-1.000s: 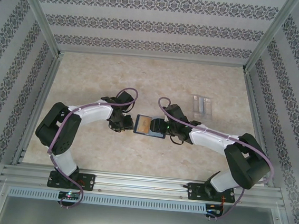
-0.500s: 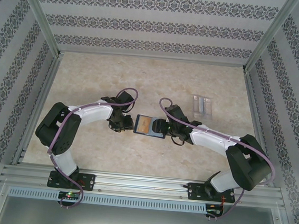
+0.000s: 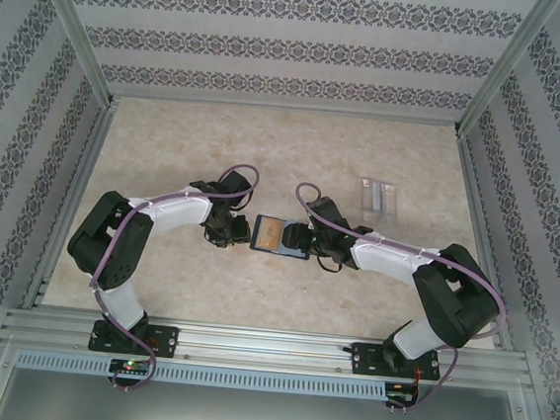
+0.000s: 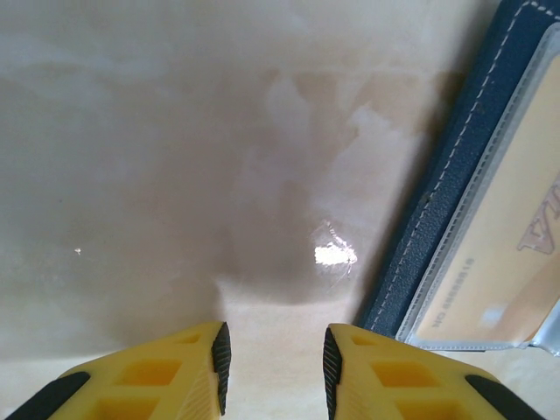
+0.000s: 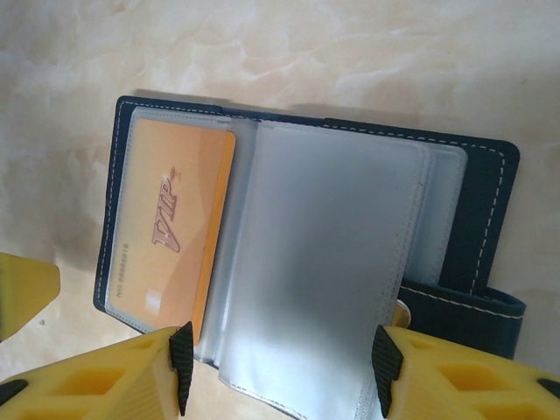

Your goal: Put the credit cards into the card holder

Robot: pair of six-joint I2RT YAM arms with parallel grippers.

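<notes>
The card holder [image 3: 279, 237] lies open in the middle of the table, dark navy with clear sleeves [image 5: 324, 262]. An orange-yellow credit card [image 5: 166, 227] marked VIP sits inside its left sleeve. My right gripper [image 5: 282, 367] hovers open over the near edge of the sleeves, one finger on each side of the loose middle leaf. My left gripper [image 4: 273, 363] is open just left of the card holder's stitched edge [image 4: 464, 192], with only bare table between its pads. In the top view the left gripper [image 3: 241, 234] and the right gripper [image 3: 299, 238] flank the holder.
A clear plastic box [image 3: 376, 197] lies at the back right of the marbled table [image 3: 197, 142]. Patterned walls and metal frame posts close in the table on three sides. A snap tab [image 5: 464, 306] sticks out at the holder's right.
The right arm's elbow has swung slightly to the left. Both grippers and the card holder stay where they were.
</notes>
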